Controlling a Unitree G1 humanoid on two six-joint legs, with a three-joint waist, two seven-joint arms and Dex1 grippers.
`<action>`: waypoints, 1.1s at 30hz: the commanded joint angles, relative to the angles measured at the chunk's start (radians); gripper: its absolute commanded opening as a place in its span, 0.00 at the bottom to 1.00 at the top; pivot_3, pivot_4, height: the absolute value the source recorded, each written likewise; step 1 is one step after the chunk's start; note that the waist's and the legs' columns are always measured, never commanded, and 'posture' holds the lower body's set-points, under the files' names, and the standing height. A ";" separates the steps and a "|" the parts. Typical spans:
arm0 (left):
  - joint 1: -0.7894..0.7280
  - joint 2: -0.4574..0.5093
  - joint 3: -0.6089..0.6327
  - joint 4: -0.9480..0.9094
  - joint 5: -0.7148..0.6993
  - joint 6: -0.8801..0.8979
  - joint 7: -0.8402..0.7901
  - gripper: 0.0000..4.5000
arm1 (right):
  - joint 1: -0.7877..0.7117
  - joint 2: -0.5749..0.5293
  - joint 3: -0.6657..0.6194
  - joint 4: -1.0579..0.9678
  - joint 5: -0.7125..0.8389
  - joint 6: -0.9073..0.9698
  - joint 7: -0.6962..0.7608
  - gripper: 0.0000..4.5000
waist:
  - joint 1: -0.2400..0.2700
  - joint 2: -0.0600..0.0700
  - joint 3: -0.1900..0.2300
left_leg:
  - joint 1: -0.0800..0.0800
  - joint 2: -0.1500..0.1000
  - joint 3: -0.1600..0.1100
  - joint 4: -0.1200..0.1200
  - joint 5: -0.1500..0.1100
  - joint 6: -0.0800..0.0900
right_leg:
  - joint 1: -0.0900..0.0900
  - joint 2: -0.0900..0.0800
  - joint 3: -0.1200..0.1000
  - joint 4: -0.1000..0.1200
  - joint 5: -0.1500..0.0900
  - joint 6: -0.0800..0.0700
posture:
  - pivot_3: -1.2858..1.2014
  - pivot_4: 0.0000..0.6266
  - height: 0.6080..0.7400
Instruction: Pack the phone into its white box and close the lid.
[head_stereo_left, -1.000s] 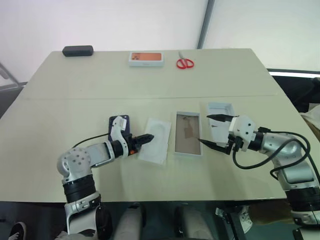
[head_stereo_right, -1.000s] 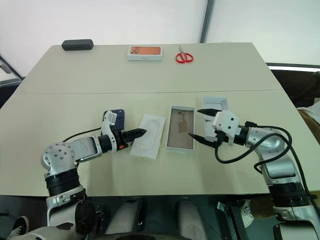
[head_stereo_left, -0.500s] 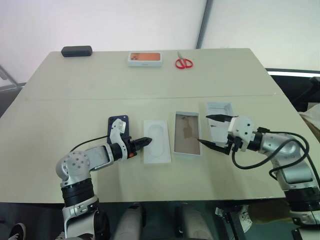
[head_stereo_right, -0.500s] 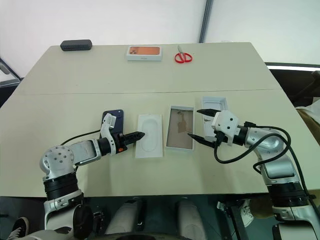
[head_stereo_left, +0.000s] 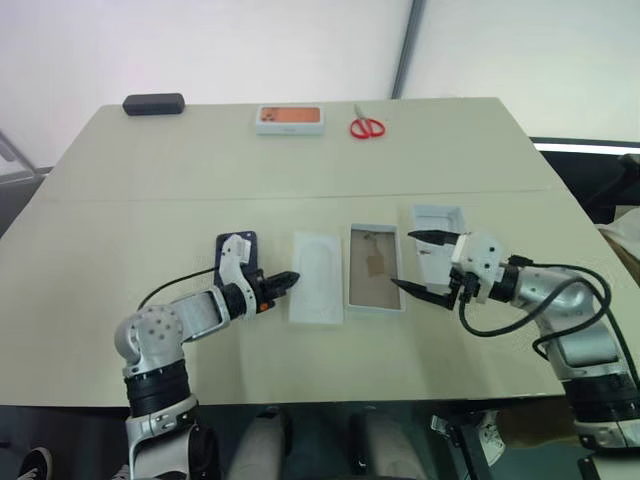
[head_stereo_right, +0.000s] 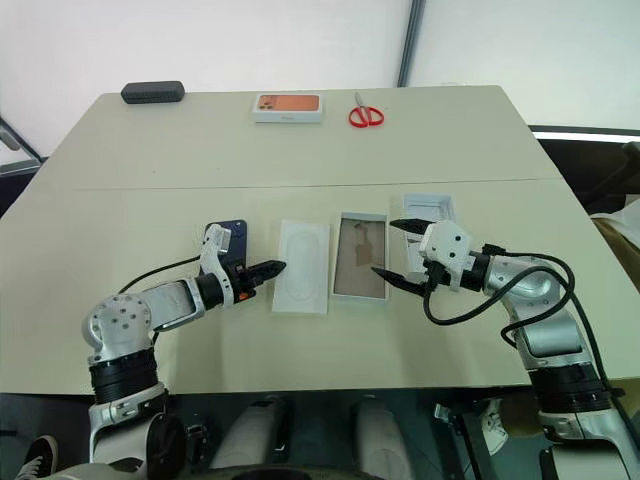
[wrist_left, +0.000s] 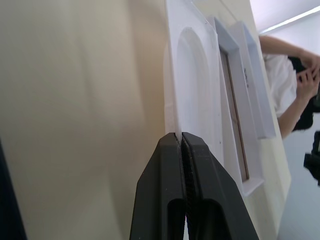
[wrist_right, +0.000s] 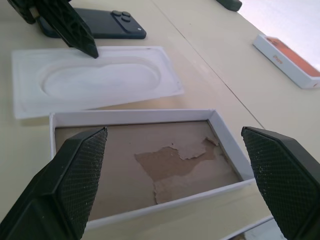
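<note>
The dark blue phone (head_stereo_left: 238, 243) lies flat on the table, partly behind my left wrist. To its right lies a thin white insert (head_stereo_left: 316, 278) with an oval recess. Further right is the white box (head_stereo_left: 375, 300), whose torn tan floor is bare. The lid (head_stereo_left: 441, 217) rests open side up beyond the box. My left gripper (head_stereo_left: 291, 279) is shut, its tip at the insert's left edge (wrist_left: 172, 115). My right gripper (head_stereo_left: 415, 262) stands wide open just right of the box, one finger over the lid. Nothing is between its fingers (wrist_right: 75, 170).
At the table's far edge are a black oblong case (head_stereo_left: 153, 103), a white box with an orange top (head_stereo_left: 291, 118) and red scissors (head_stereo_left: 368, 127). A person (wrist_left: 287, 80) shows beyond the table in the left wrist view.
The insert lay skewed and tilted at my left gripper's tip. It now lies flat and parallel to the box, and the left fingers have closed. The right gripper has stayed open.
</note>
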 joint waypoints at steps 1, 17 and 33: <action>-0.026 0.025 0.069 0.036 -0.053 0.021 -0.002 0.01 | 0.009 0.017 0.012 -0.093 0.040 0.045 -0.002 1.00 | 0.000 0.000 0.000 | 0.000 0.000 0.000 0.000 0.000 0.000 | 0.000 0.000 0.000 0.000 0.000 0.000 | 0.52 0.24 1.00; -0.137 0.038 0.192 0.072 -0.146 0.087 0.095 0.00 | -0.058 0.004 0.202 0.046 -0.088 0.018 0.141 0.81 | 0.000 -0.002 0.001 | -0.007 0.000 -0.002 0.002 0.000 0.000 | -0.005 0.000 -0.002 0.000 0.000 0.000 | 0.52 0.24 1.00; -0.212 0.024 0.290 0.132 -0.364 0.037 0.248 0.00 | -0.158 0.118 0.268 0.141 -0.154 -0.073 0.138 0.01 | 0.000 -0.003 0.002 | -0.008 0.000 -0.002 0.002 0.000 -0.001 | -0.007 0.000 -0.002 0.000 0.000 0.000 | 0.52 0.24 1.00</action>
